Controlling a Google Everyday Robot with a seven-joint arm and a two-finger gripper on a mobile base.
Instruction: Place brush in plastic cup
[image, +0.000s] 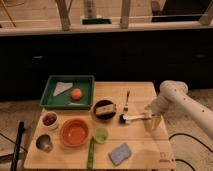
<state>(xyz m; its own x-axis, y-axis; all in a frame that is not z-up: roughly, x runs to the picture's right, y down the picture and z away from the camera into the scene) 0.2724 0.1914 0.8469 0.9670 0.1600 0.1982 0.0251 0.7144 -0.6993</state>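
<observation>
The brush (134, 118) lies on the wooden table (145, 150), right of centre, with its dark bristle head pointing left and its slim white handle pointing right. My gripper (152, 120) hangs from the white arm (172, 97) at the right end of the handle, down at table height. The pale lime-green plastic cup (101, 135) stands upright near the table's front, left of and nearer than the brush head, next to the orange bowl (75, 132).
A green tray (85, 102) with an orange fruit and white paper sits at the back left. A dark bowl (104, 109), a thin fork (127, 101), a small white bowl (49, 120), a metal cup (43, 143), a green stick (91, 154) and a blue sponge (120, 153) are on the table.
</observation>
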